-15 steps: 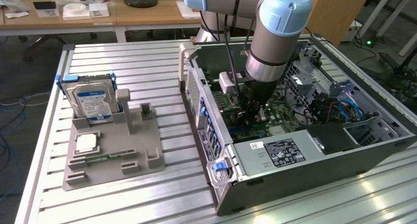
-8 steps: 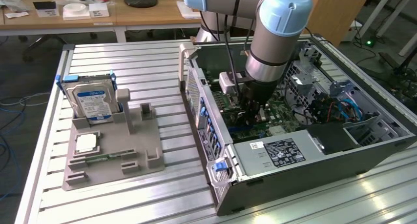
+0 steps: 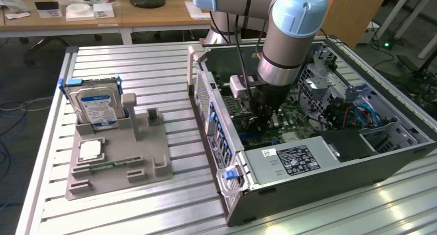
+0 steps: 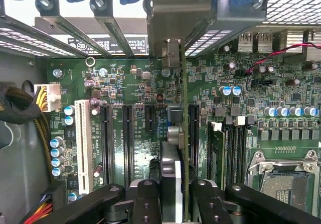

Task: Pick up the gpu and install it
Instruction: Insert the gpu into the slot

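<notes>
A robot arm (image 3: 290,45) reaches down into an open computer case (image 3: 307,163), with a hard drive (image 3: 97,104) at nine o'clock.

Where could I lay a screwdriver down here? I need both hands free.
The slatted table is bare between the hard drive and the computer case, and along its near edge. The grey holder and the case interior are crowded.
</notes>
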Robot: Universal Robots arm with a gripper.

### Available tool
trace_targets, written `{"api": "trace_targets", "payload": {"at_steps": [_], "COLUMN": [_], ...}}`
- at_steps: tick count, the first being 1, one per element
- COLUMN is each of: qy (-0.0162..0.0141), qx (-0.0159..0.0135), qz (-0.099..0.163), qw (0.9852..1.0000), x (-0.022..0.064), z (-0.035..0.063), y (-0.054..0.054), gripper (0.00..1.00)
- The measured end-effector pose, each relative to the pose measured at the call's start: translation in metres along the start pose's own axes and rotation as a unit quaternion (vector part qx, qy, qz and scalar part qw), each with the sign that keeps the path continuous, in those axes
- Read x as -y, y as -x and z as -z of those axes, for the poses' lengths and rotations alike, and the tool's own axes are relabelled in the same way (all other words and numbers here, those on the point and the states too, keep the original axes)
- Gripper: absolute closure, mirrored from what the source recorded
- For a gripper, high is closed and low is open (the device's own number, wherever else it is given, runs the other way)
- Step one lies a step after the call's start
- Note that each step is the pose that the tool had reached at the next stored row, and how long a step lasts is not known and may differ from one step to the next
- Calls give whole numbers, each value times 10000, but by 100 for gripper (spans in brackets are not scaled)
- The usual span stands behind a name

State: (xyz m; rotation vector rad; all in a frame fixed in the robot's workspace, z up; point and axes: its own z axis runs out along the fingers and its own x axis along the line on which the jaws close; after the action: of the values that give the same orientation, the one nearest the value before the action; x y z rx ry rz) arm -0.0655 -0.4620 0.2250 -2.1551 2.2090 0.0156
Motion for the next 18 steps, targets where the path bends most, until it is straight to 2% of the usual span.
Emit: {"api": "trace_targets", "payload": {"at_steps": [7,18], "qy": [0,0], "qx": [-28,-31], "qz": [-4,-5], "qw": [10000,10000], "x": [0,-1], "z": [2,-27], "y": [-5,-7], "gripper": [72,72]}}
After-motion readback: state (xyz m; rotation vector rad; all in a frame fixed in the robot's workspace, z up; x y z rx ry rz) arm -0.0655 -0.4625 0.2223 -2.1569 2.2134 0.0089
